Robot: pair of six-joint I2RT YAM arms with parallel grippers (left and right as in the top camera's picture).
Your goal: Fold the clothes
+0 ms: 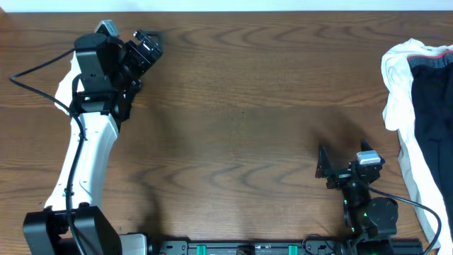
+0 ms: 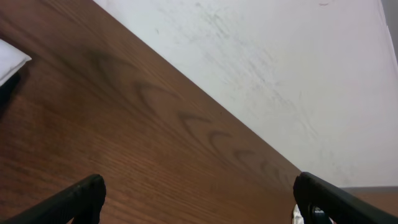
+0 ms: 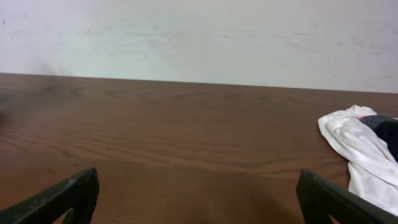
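Overhead: left gripper jaws fully apart, holding nothing; I see only bare table ahead of them. Right gripper same, wide open and empty. I have the clothes piled well off to the right of the right jaws, white fabric around a dark garment. One white piece lies behind the left jaws, beneath that arm.

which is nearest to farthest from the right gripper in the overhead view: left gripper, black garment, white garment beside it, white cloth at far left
1. white garment, right edge, nearest the right gripper
2. black garment, lying on it, farther right
3. left gripper, upper left
4. white cloth, under the left arm, leftmost
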